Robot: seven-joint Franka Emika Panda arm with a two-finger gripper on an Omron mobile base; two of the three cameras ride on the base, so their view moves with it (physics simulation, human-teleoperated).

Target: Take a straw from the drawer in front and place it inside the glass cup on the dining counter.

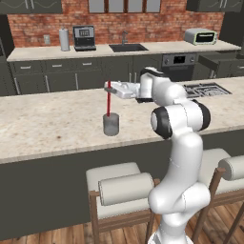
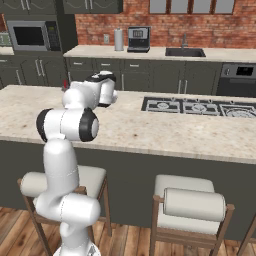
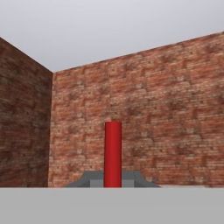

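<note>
On the beige dining counter (image 1: 47, 124) stands the grey glass cup (image 1: 111, 125). The red straw (image 1: 108, 102) hangs upright, its lower end at or just inside the cup's rim. My gripper (image 1: 109, 87) reaches sideways from the right and is shut on the straw near its top. In the hand view the straw (image 3: 113, 153) rises between the fingertips against a brick wall. From the right base view my own arm covers the cup, and only a bit of the red straw shows. The drawer is at the right edge of the left base view.
Cushioned wooden stools (image 1: 121, 188) (image 2: 190, 202) stand along the near side of the counter. A cooktop (image 1: 205, 89) is set into the counter to the right of the cup. The far brick-backed counter holds a coffee machine (image 1: 84, 38), sink (image 1: 127, 47) and toaster oven (image 1: 200, 36).
</note>
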